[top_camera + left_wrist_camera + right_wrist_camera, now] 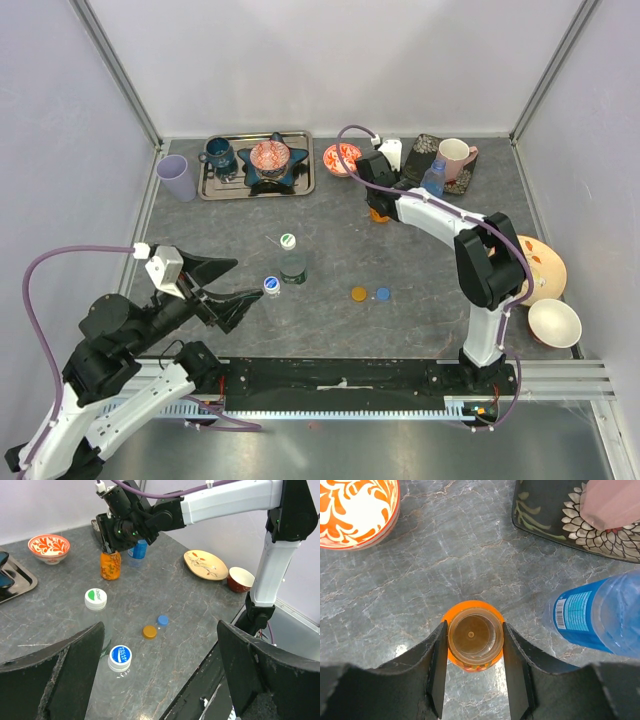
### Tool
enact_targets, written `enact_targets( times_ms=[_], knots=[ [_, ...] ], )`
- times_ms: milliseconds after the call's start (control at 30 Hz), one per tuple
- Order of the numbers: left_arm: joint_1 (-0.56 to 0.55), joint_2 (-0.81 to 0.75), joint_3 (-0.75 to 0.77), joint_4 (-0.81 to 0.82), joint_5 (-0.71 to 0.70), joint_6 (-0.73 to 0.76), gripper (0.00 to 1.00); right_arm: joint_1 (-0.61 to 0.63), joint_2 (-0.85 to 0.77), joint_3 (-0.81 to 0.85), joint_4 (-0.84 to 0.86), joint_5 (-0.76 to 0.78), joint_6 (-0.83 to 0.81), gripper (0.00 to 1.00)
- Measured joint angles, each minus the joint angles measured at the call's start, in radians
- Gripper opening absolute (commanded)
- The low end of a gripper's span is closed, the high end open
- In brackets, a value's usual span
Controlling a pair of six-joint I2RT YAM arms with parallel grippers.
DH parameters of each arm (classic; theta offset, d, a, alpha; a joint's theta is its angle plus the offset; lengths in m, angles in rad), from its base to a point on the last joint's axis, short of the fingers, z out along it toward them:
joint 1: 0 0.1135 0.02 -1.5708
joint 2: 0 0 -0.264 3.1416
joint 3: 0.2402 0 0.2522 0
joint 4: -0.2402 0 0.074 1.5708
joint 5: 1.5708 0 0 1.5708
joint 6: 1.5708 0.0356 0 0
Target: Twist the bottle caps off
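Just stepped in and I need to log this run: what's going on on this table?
The right gripper is stretched to the far side of the table with its fingers clamped around the orange bottle, which stands upright with its cap already off. The blue bottle stands just beside it. The orange cap and blue cap lie loose side by side mid-table. The left gripper hovers open and empty near the white-and-blue cap and a clear bottle.

The left gripper hangs wide open just beside the white-and-blue cap, the orange cap and blue cap lie side by side mid-table, and the right gripper sits over the orange bottle.
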Motion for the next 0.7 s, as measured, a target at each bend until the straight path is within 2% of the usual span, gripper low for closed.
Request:
enact_targets(
  times_ms=[267, 300, 367, 400, 500, 600, 700],
  knots=[
    [0.000, 0.000, -0.022, -0.004, 0.000, -0.009, 1.00, -0.019, 0.047, 0.039, 0.018, 0.004, -0.001, 0.00],
    [0.000, 0.000, -0.023, -0.004, 0.000, -0.009, 1.00, -0.021, 0.051, 0.045, 0.017, 0.003, -0.001, 0.04],
    [0.000, 0.000, -0.025, -0.004, 0.000, -0.010, 1.00, -0.023, 0.060, 0.056, 0.018, 0.001, -0.004, 0.23],
    [0.000, 0.000, -0.026, -0.005, 0.000, -0.010, 1.00, -0.024, 0.063, 0.060, 0.019, -0.002, -0.005, 0.38],
    [0.000, 0.000, -0.027, -0.003, 0.000, -0.013, 1.00, -0.027, 0.063, 0.061, 0.018, -0.011, -0.007, 0.59],
    [0.000, 0.000, -0.038, -0.001, 0.000, -0.014, 1.00, -0.028, 0.063, 0.061, 0.014, -0.027, -0.008, 0.68],
    [0.000, 0.000, -0.046, -0.001, 0.000, -0.016, 1.00, -0.028, 0.063, 0.062, -0.012, -0.044, -0.002, 0.72]
  ],
)
